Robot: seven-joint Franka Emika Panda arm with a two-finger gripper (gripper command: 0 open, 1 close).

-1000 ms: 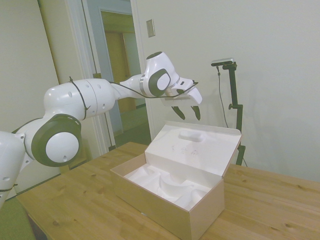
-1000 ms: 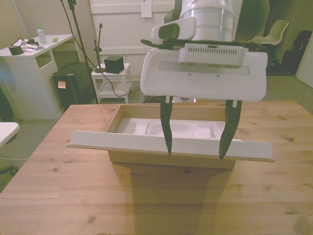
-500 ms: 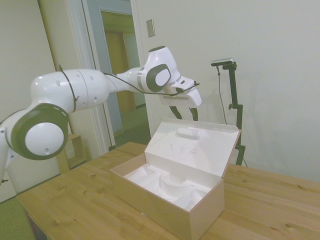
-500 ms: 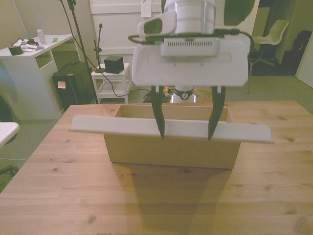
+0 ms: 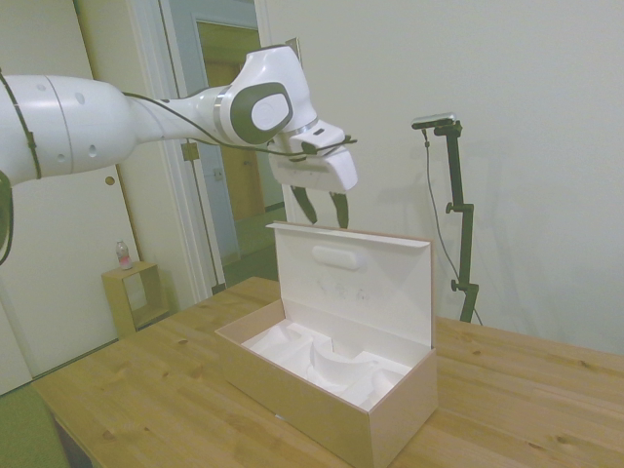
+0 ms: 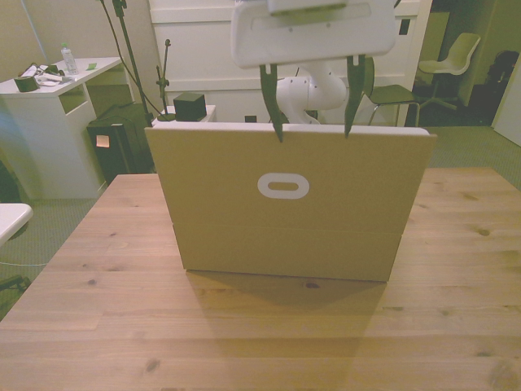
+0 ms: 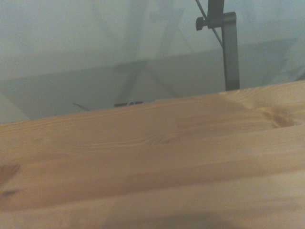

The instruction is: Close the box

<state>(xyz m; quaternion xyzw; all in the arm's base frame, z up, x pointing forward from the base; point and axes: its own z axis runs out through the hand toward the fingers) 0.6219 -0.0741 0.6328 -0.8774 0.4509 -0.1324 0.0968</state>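
1. Pinkish-tan cardboard is what we see first: the box [image 5: 336, 390] sits on the wooden worktop [image 5: 146, 409], its base open with the white moulded insert [image 5: 322, 361] showing, and its lid [image 6: 289, 187] standing nearly upright on the hinge.
2. The end effector [image 6: 312, 130] hangs directly above the lid's free top edge, at 12 o'clock from the box in the front view. Its two dark fingers [image 6: 273, 102] are spread apart and grip nothing, the tips right at the edge; we cannot tell whether they touch it.
3. The lid's long axis runs from 9 to 3 o'clock across the front view, and the fingers straddle its middle stretch, above the oval logo [image 6: 283, 186].
4. We judge that closing calls for the top edge to tip over the open base, toward 8 o'clock in the side view.
5. The side view shows the open interior and lid angle. The front view shows only the lid's tan outer face but gives the finger spread. The wrist view shows worktop, with the wall and a dark stand beyond.
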